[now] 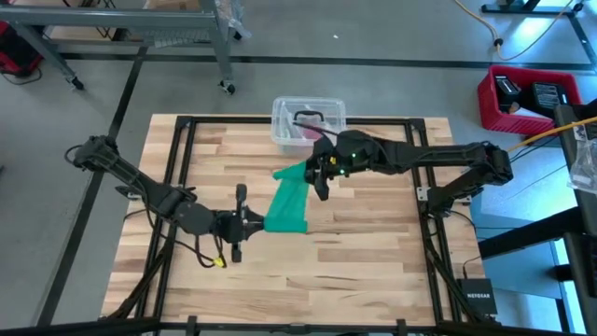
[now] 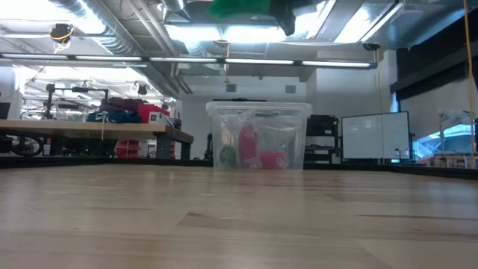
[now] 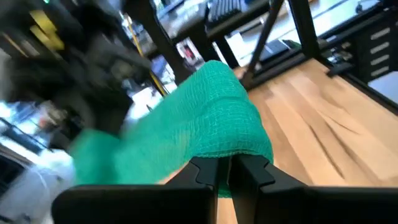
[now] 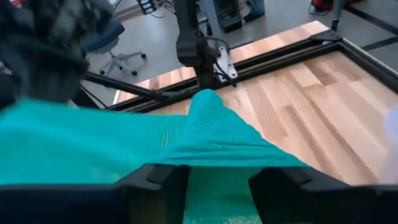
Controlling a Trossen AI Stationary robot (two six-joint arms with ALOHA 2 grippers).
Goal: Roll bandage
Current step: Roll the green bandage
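We see the bandage (image 1: pixel 288 203) stretched mid-tabletop, long axis running from left claw (image 1: pixel 257 222) toward the far edge at right claw (image 1: pixel 315 170); both claws clamp it, its ends hidden.

A clear plastic tub (image 1: pixel 309 121) is sitting at the middle of the wooden table's (image 1: pixel 373 271) far edge, holding pink-red items (image 2: pixel 259 149); a red crate (image 1: pixel 524 98) is resting on the floor beyond the table's far right corner; a workbench (image 2: pixel 89 131) is standing in the room behind.
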